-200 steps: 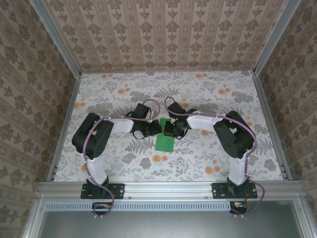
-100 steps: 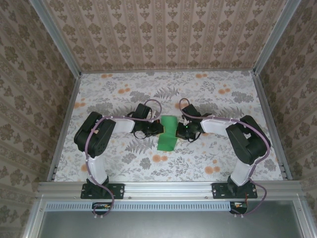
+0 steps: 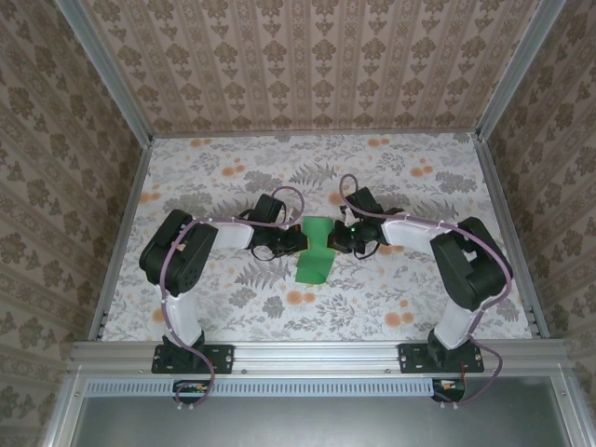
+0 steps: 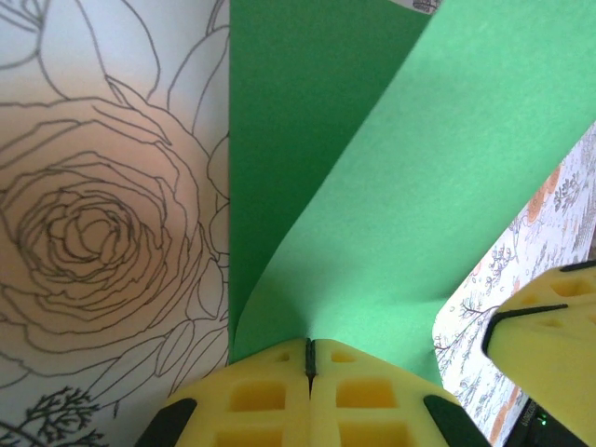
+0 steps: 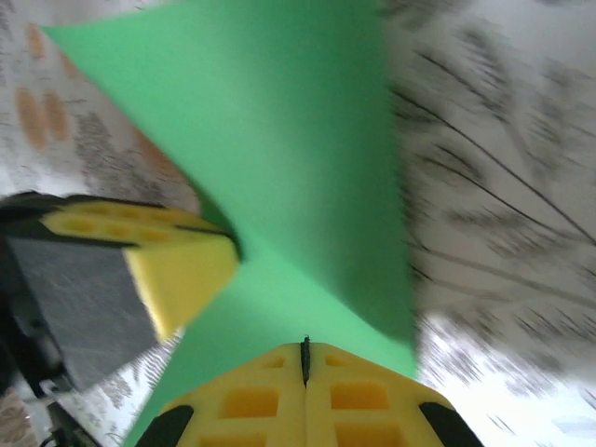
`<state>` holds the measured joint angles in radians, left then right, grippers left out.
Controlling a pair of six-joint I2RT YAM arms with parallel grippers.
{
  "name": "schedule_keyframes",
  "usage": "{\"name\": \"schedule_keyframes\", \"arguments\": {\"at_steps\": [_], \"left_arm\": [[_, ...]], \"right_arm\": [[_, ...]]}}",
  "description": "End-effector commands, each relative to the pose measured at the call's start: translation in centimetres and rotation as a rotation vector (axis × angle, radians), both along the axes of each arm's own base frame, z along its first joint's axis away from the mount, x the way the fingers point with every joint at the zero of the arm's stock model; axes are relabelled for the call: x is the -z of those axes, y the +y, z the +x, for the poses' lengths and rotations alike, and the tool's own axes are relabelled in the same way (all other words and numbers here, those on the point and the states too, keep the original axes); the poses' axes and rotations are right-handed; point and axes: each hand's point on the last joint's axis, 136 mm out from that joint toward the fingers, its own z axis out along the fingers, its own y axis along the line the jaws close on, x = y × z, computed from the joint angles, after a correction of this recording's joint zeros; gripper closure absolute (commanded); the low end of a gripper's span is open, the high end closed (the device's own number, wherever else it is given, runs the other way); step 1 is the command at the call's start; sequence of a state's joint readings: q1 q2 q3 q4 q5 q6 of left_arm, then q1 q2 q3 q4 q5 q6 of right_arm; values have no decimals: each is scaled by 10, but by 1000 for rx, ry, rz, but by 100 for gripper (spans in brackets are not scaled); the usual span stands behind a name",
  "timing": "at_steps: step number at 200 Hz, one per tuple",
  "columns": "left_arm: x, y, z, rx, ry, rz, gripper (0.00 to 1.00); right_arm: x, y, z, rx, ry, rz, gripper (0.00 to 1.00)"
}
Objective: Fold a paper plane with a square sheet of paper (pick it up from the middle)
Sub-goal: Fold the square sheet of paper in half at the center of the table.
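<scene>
Green paper (image 3: 314, 253) lies at the centre of the overhead view on the flowered table (image 3: 419, 186). I judge it light, limp and quick to crease or tear, so it is best held at an edge near the fold. It looks doubled lengthwise, its upper part lifted and curling. The left gripper (image 4: 309, 358) and right gripper (image 5: 304, 350) each have jaws clamped on an edge.

Smooth matt green paper (image 3: 315, 253) on a matt floral-printed tabletop (image 3: 391, 307)
</scene>
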<state>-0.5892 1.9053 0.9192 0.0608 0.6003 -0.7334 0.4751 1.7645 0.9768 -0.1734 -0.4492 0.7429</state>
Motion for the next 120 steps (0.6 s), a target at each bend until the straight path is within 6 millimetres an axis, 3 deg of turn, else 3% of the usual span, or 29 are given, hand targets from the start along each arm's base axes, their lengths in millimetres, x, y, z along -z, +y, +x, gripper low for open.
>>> {"name": "schedule_keyframes", "arguments": {"at_steps": [1,33,68,99,120], "left_arm": [[101,80,-70,-28,258,433,100],[103,84,-72,-33,266,454,100],[107,92,-77,-47,288,476,100],[108,95,-79,-49,295,480,100],[107,94,-77,-48,290,474,100]], "right_arm": [[0,22,8,-57,1,75,100],[26,16,6,-47,34,65,100],[51,-17,2,26,39,60,100],[41,-45,10,84,-17,56,100],[16,-42,20,80,-83,72,100]]}}
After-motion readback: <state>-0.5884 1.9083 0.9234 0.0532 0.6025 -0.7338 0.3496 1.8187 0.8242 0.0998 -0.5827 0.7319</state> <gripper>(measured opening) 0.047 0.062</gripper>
